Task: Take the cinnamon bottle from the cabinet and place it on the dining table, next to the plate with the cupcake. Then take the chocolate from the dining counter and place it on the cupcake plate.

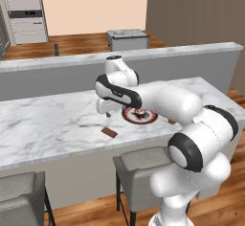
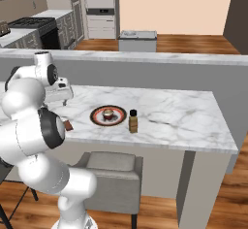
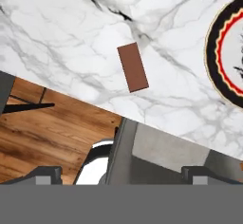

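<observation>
Chocolate (image 3: 133,67) flat on the bench (image 3: 61,33), ahead of the jaws.
Jaws (image 3: 121,173) spread wide, gripping nothing; plate (image 3: 227,52) off to one side.

A slim cinnamon bottle (image 2: 133,121) with amber contents and a black cap stands upright on the white marble bench (image 2: 179,111), just right of the dark-rimmed plate (image 2: 108,115) holding a small brown cupcake (image 2: 108,113). The flat brown chocolate (image 3: 133,67) bar lies on the marble left of the plate, near the bench's front edge.
</observation>
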Tool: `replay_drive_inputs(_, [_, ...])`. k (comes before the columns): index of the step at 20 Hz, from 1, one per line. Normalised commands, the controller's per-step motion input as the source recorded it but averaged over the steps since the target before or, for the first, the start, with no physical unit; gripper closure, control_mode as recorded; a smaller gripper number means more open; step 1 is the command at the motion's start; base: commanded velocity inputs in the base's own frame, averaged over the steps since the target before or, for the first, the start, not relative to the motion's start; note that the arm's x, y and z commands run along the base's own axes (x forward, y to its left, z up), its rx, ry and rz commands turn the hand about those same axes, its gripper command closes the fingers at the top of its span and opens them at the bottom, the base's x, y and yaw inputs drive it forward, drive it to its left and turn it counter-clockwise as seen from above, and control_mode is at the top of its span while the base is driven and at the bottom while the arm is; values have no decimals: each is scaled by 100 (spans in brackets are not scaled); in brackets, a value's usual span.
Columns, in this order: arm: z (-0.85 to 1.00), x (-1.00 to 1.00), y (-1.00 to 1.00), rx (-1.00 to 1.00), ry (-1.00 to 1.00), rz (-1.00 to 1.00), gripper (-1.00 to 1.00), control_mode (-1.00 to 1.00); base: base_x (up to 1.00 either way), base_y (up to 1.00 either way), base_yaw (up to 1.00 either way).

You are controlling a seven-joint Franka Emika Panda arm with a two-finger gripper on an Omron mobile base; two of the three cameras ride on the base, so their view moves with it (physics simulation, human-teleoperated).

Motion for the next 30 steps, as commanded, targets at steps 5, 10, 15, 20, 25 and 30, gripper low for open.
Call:
replay_drive_inputs(5, [-87,0,2,0,21,0,-100,-100,0,0,0])
replay_drive_inputs(10, [-53,22,0,0,3,0,-100,-100,0,0,0])
replay_drive_inputs(15, [-39,42,1,0,0,0,-100,-100,0,0,0])
replay_drive_inputs(20, [-37,35,0,0,-1,0,-100,-100,0,0,0])
replay_drive_inputs(25, [-32,33,11,0,-6,0,-100,-100,0,0,0])
replay_drive_inputs(30, [-28,25,9,0,-6,0,-100,-100,0,0,0])
